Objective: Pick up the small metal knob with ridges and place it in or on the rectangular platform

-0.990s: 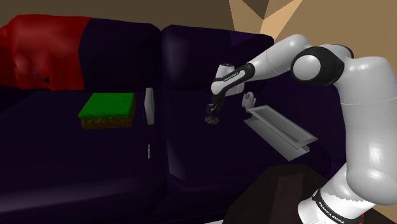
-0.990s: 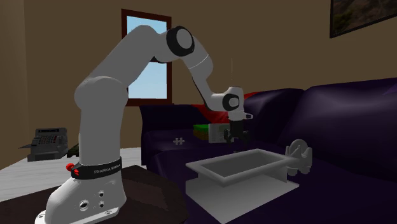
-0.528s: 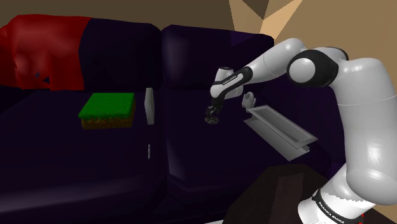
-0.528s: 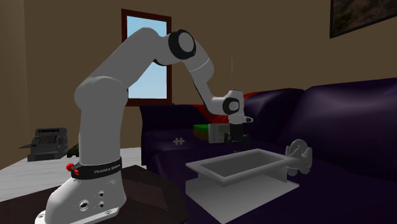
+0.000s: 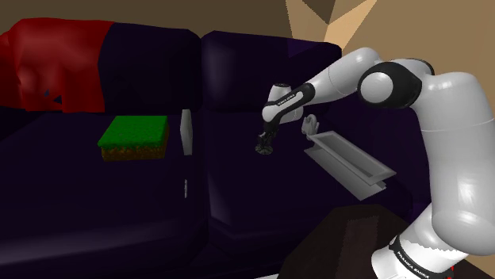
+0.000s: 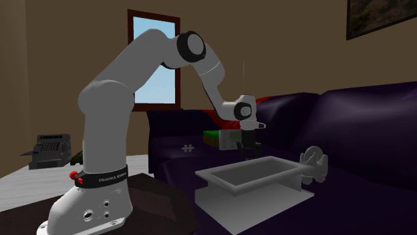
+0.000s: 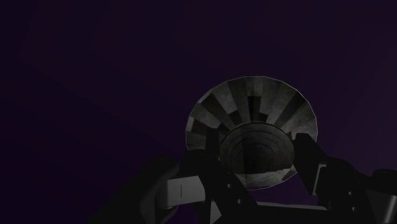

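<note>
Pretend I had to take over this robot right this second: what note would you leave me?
Gripper: down at the knob, which sits right at its tip. Whether it has a grip yet cannot be told.
Knob: grey, ridged, resting on the dark sofa seat, not lifted.
Platform: a grey rectangular tray on the same seat, to the shoulder view's right of the gripper. The knob is not in it.
Done: the approach to the knob.
Left: make sure of the grip, lift, carry the knob over to the platform and set it down there.
</note>
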Robot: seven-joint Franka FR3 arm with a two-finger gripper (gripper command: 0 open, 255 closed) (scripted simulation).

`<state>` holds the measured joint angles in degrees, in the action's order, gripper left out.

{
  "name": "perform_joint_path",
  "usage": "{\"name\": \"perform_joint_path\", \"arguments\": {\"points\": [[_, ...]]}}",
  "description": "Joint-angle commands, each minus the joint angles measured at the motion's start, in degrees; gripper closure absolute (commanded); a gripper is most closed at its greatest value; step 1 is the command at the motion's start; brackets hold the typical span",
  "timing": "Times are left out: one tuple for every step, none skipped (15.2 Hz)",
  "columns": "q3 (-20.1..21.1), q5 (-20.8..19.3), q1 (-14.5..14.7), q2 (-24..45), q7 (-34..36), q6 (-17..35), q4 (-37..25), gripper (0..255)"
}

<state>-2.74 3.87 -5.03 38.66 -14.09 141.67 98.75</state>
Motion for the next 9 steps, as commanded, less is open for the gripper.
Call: {"name": "perform_joint_path", "arguments": {"points": [[0.00,0.00,0.00,0.00,0.00,0.00,0.00,255],[0.00,0.00,0.00,0.00,0.00,0.00,-0.01,255],[0.00,0.00,0.00,0.00,0.00,0.00,0.00,255],[0.00,0.00,0.00,0.00,0.00,0.00,0.00,255],[0.00,0.00,0.00,-0.01,0.00,0.00,0.00,255],[-0.04,-0.04,0.02,-0.57,0.03,-0.48,0.08,255],[-0.07,-0.08,0.05,-1.12,0.06,-0.97,0.15,255],[-0.10,-0.12,0.07,-1.67,0.09,-1.47,0.20,255],[-0.14,-0.15,0.09,-2.21,0.12,-1.97,0.24,255]]}}
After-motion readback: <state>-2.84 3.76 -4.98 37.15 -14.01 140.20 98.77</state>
